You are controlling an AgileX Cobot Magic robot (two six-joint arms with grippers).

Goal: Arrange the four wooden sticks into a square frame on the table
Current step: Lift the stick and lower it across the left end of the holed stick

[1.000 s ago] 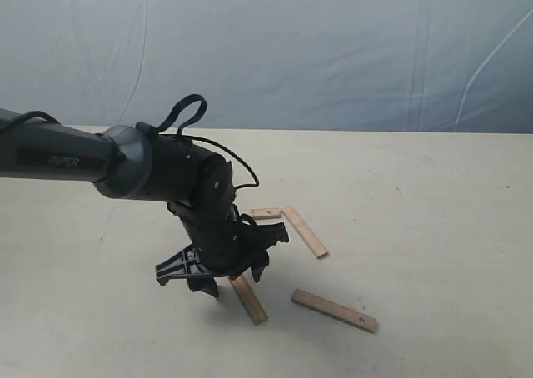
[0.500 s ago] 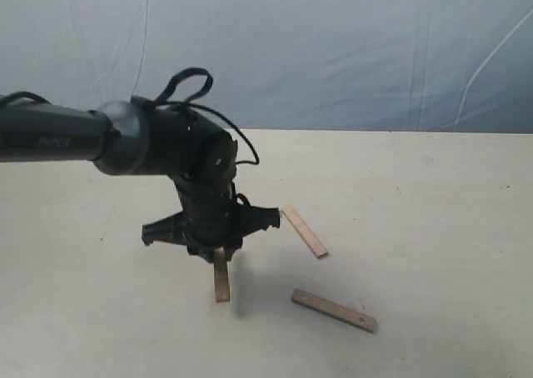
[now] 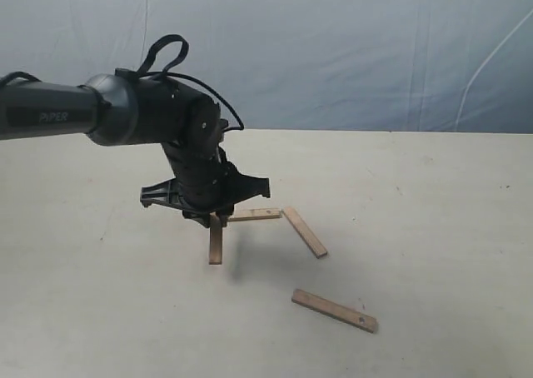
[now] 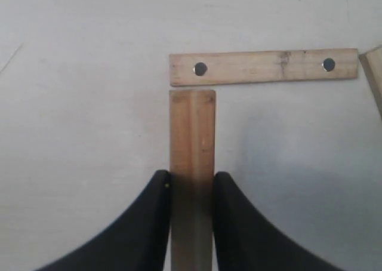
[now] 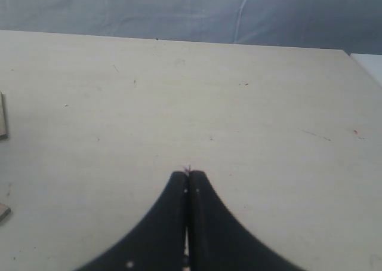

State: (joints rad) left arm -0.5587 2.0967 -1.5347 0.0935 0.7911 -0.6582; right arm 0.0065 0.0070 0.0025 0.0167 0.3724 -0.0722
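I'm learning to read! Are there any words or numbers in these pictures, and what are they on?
"PIPER": in pale letters on the dark arm, exterior view.
The sticks carry no letters, only small dark holes.
No other words, numbers or signs show in any view.

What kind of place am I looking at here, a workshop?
Likely a robot test setup: a beige table, a plain pale sheet hung behind it, and a black robot arm holding a wooden stick.
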